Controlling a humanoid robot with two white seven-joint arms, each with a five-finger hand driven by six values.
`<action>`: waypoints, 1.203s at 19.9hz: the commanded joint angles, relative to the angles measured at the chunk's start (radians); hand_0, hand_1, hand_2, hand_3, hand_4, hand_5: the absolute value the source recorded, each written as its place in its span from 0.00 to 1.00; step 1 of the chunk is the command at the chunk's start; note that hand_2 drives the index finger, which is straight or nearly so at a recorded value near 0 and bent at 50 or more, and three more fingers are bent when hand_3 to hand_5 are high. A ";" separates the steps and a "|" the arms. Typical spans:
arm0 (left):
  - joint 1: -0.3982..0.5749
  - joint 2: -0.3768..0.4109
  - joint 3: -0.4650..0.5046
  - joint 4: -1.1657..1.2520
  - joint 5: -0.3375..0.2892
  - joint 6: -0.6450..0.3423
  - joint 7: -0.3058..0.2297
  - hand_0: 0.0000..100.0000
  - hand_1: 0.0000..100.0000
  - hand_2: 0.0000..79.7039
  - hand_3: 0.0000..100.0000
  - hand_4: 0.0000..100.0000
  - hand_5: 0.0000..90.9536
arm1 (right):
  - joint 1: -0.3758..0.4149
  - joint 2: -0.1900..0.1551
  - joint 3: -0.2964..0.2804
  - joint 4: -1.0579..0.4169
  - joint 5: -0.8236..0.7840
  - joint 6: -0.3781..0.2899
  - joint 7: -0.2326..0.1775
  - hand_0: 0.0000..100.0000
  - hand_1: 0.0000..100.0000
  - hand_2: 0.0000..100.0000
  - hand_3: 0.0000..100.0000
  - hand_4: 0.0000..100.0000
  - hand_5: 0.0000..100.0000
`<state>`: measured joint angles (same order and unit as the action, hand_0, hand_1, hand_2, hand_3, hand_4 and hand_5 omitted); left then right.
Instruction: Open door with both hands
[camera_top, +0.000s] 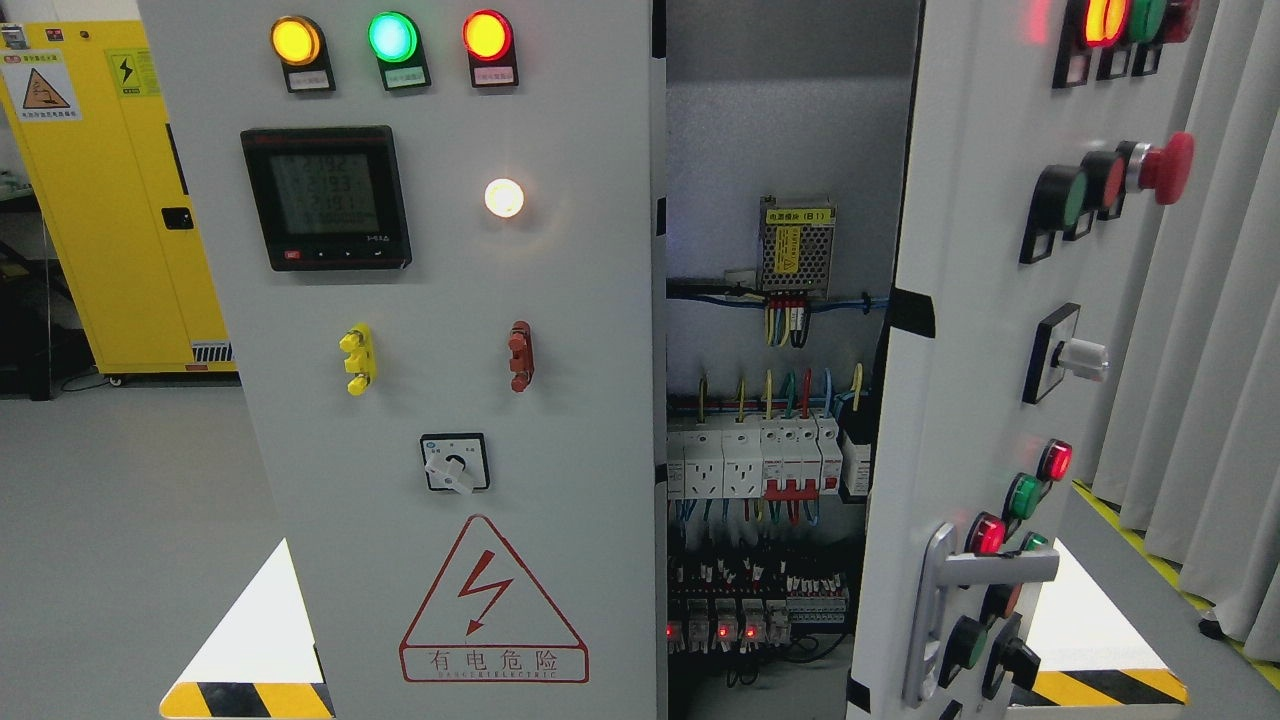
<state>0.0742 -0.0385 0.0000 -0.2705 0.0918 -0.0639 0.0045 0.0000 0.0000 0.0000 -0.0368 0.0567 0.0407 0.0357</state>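
Grey floor (110, 500) at nine o'clock, a yellow cabinet (110, 200) standing at ten o'clock, grey curtains (1210, 350) hanging at three o'clock, hazard-striped floor tape (1130, 530) below them.

door (960, 330): matt grey painted metal | handle (945, 600): satin metal | curtain (1215, 300): cloth | buttons (1165, 168): probably glossy plastic

You see yellow cabinet (120, 200) far left on grey floor (110, 520); grey curtain (1210, 330) far right; no hand to reference.
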 joint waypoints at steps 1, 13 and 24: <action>0.071 0.040 0.017 -0.474 0.003 -0.004 -0.020 0.12 0.56 0.00 0.00 0.00 0.00 | -0.029 0.032 0.006 0.000 0.000 -0.001 0.000 0.00 0.50 0.04 0.00 0.00 0.00; 0.190 0.236 -0.081 -1.168 0.315 0.022 -0.689 0.12 0.56 0.00 0.00 0.00 0.00 | -0.029 0.032 0.006 0.000 0.000 -0.001 0.000 0.00 0.50 0.04 0.00 0.00 0.00; 0.148 0.477 -0.138 -1.519 0.498 0.081 -0.687 0.12 0.56 0.00 0.00 0.00 0.00 | -0.029 0.032 0.006 0.000 0.000 -0.001 0.000 0.00 0.50 0.04 0.00 0.00 0.00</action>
<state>0.2500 0.2231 -0.0783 -1.3767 0.4561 -0.0136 -0.6834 0.0000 0.0000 0.0000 -0.0368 0.0567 0.0407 0.0357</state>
